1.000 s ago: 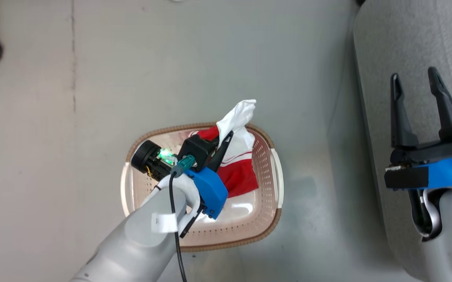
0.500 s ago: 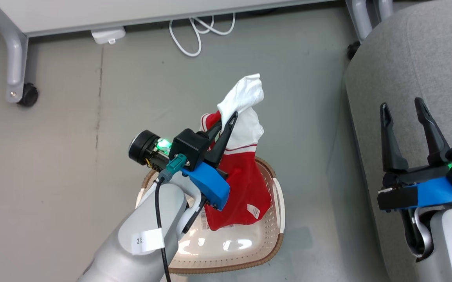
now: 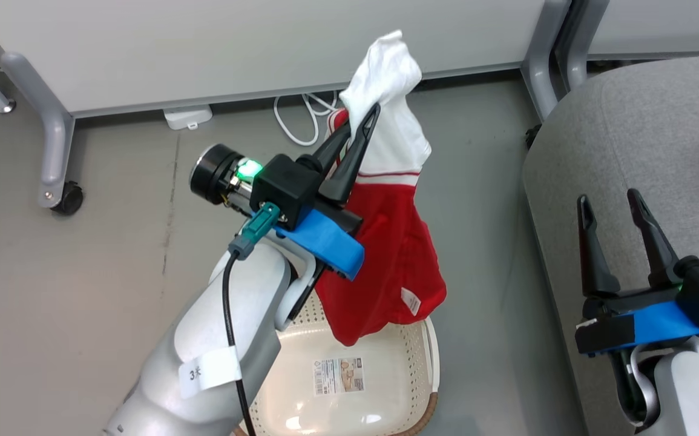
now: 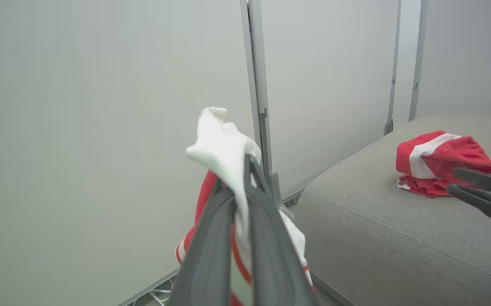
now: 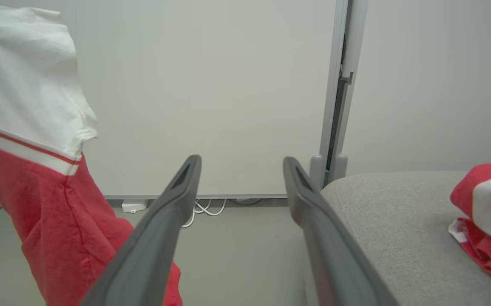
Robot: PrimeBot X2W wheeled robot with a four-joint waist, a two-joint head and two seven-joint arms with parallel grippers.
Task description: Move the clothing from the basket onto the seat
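Observation:
My left gripper (image 3: 361,118) is shut on the white top of a red and white garment (image 3: 394,260), which hangs lifted clear above the basket (image 3: 410,369). The left wrist view shows the same gripper (image 4: 241,168) pinching the white cloth (image 4: 222,144). The cream basket, with its paper label (image 3: 340,375), sits low in the head view with no clothing in the part that shows. My right gripper (image 3: 609,203) stands open over the grey seat (image 3: 627,127), nothing between its fingers (image 5: 181,187). A second red and white garment (image 4: 436,159) lies bunched on the seat (image 4: 377,221).
A pale partition wall (image 3: 252,48) with grey metal legs (image 3: 52,133) on castors stands behind. White cables (image 3: 301,118) and a white power adapter (image 3: 187,117) lie on the grey floor (image 3: 83,272) by the wall.
My left gripper has risen with the garment, pulling it fully out of the basket. The head camera has tilted up, bringing the wall and more of the seat into view.

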